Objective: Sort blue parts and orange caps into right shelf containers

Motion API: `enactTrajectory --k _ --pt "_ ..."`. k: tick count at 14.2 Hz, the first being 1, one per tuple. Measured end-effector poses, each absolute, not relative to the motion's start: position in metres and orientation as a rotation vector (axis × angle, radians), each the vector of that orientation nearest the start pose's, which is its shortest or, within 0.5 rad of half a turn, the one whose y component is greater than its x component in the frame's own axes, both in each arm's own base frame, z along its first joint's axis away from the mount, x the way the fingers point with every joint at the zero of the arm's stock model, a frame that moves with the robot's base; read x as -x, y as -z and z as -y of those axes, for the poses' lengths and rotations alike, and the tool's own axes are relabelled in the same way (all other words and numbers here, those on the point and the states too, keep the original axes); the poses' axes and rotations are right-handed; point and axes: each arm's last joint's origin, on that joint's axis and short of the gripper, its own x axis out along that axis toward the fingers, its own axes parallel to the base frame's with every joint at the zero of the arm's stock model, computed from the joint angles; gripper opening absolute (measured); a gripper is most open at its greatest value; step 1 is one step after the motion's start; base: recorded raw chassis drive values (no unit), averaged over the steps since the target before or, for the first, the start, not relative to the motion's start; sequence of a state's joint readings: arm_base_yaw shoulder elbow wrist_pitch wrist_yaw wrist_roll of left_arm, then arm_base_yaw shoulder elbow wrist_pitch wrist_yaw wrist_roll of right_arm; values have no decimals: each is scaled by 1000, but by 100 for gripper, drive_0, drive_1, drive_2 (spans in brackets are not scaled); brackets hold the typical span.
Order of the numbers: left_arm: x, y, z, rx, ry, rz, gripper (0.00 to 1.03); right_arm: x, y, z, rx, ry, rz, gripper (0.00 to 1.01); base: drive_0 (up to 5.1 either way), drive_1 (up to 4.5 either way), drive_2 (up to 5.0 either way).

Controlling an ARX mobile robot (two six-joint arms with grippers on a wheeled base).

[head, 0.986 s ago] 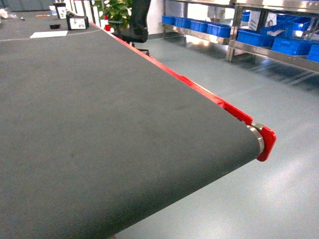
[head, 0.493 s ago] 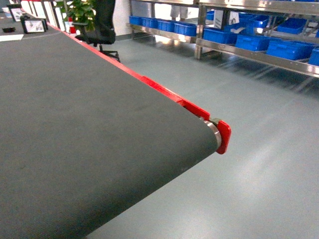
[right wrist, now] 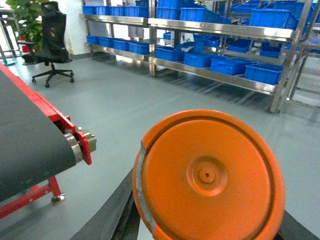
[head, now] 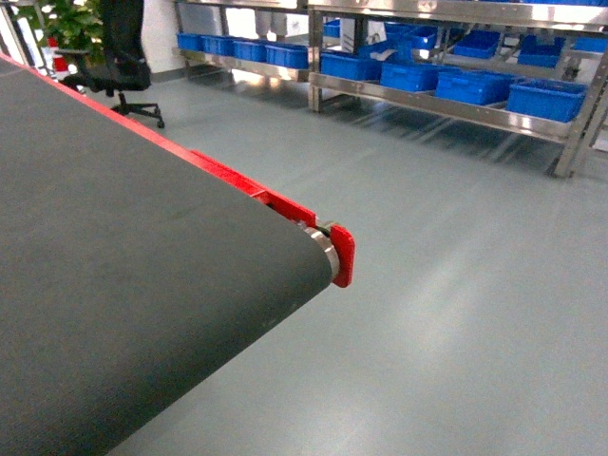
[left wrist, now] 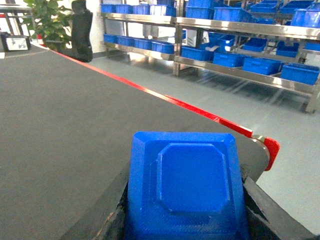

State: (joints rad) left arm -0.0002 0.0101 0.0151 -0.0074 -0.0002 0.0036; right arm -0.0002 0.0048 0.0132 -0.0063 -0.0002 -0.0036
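A blue part (left wrist: 187,185), a square moulded block with a raised octagonal face, fills the bottom of the left wrist view. My left gripper (left wrist: 185,222) is shut on it, a dark finger (left wrist: 102,217) on each side. In the right wrist view my right gripper (right wrist: 205,227) is shut on a round orange cap (right wrist: 207,175) held face-on above the floor. The right shelf containers (head: 546,98) are bright-blue crates on steel racks at the top right of the head view, and also show as crates (right wrist: 262,72) and crates (left wrist: 299,72). Neither gripper shows in the head view.
The dark conveyor belt (head: 114,256) has a red side rail and ends at a roller with a red end cap (head: 342,255). Grey floor (head: 456,285) lies between the belt and the steel shelves. A black office chair (head: 122,57) and a plant (head: 71,21) stand far left.
The head view has swung to the right: the belt's end slid left in the frame and the shelf with blue crates came into fuller, nearer view.
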Motion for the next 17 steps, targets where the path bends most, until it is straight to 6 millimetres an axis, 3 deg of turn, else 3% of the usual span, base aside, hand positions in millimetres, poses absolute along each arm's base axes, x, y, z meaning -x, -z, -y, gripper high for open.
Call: enactTrajectory --k 17 --pt "-97 -167 0 -4 0 -2 43 -97 -167 0 4 0 2 44 -154 -154 -154"
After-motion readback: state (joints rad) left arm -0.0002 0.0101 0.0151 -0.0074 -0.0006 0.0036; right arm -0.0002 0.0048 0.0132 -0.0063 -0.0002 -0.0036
